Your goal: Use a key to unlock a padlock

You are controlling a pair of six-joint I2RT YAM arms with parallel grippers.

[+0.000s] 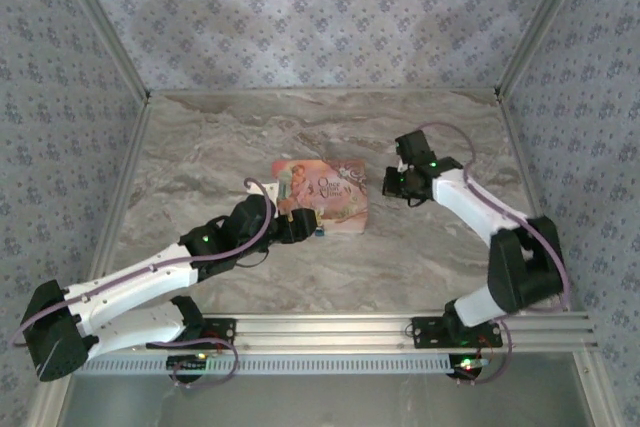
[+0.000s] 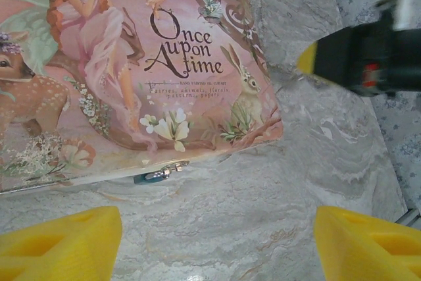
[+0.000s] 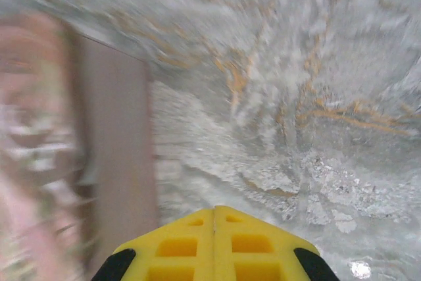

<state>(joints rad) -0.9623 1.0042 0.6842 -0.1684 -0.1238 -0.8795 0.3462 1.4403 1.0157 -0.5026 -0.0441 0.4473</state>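
The tiny blue padlock (image 2: 152, 176) with its silvery end hangs on the clasp at the near side of the pink picture tin (image 2: 131, 64), resting on the marble. My left gripper (image 2: 217, 223) is open, its yellow fingers (image 2: 66, 245) wide apart just short of the padlock and touching nothing. From above, the left gripper (image 1: 299, 225) sits at the tin's (image 1: 325, 190) near-left edge. My right gripper (image 1: 390, 184) hovers beside the tin's right edge. In its wrist view the right gripper (image 3: 215, 211) has its pads pressed together, with nothing visible between them. The key is out of view.
The marble tabletop (image 1: 440, 132) is bounded by aluminium rails and patterned walls on three sides. The tin's blurred side wall (image 3: 118, 156) stands close to the left of my right gripper. The right gripper's black body (image 2: 358, 60) shows beyond the tin's corner.
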